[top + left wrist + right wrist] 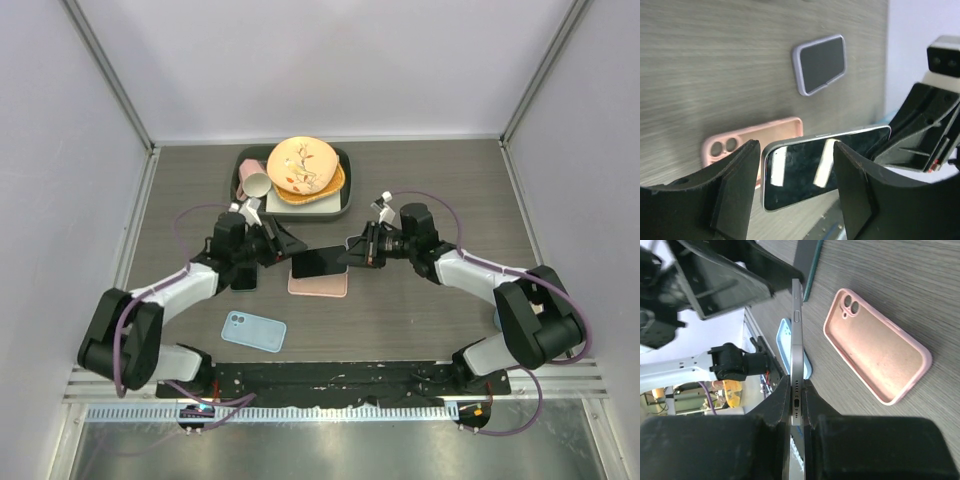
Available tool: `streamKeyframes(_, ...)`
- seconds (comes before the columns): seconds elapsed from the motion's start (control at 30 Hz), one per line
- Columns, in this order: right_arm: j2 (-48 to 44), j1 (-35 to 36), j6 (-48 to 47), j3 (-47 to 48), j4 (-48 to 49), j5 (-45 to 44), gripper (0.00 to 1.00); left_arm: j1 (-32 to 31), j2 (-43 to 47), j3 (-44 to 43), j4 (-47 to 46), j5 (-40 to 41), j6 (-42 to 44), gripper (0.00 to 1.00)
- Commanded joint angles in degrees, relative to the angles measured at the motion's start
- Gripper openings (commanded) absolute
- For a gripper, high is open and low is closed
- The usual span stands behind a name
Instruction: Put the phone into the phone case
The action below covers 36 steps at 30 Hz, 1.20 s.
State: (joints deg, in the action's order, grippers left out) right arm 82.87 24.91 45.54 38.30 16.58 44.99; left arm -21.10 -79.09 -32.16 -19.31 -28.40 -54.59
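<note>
- R gripper (pixel 797 382) clamped on phone (pixel 796 325) at port end. Phone is held roughly flat, off table (pixel 420 320).
- L gripper (pixel 796 150): jaws apart, straddling phone's other end, no pinch seen.
- Pink case (pixel 875 347) lies flat, open side up, empty. Top view: sits at 6 o'clock of phone, edges overlapping.
- Blue case (pixel 253 332) at 7 o'clock of pink case, well apart.
- Progress, est.: pickup done, phone near case. Left to do: lower, align w/ camera cutout, press in.

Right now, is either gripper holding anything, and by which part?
The right gripper pinches the phone by its port end. The left gripper is open, holding nothing.
</note>
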Motion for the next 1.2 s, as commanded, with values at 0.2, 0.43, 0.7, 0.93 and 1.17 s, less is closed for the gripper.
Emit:
streamKeyframes(0.2,-1.7,-1.6,-3.9,1.8,-2.5,-1.7,0.01,-0.5,10.3,-8.9,35.5,27.5,16.2,0.64)
streamKeyframes(0.43,-1.8,-2.0,-3.8,1.7,-2.7,-1.5,0.01,-4.6,9.9,-12.4,43.1,39.5,19.5,0.64)
streamKeyframes(0.7,-1.4,-2.0,-3.6,1.3,-2.7,-1.5,0.01,-8.8,6.8,-15.9,45.2,40.3,21.2,0.64)
streamKeyframes(0.93,-1.9,-1.9,-0.3,-1.5,1.7,-2.3,0.01,-8.9,5.1,-16.4,43.3,37.5,21.2,0.63)
streamKeyframes(1.17,0.2,-2.0,7.7,-7.4,12.2,-0.8,0.01,-8.9,2.0,-16.6,41.4,34.8,21.3,0.64)
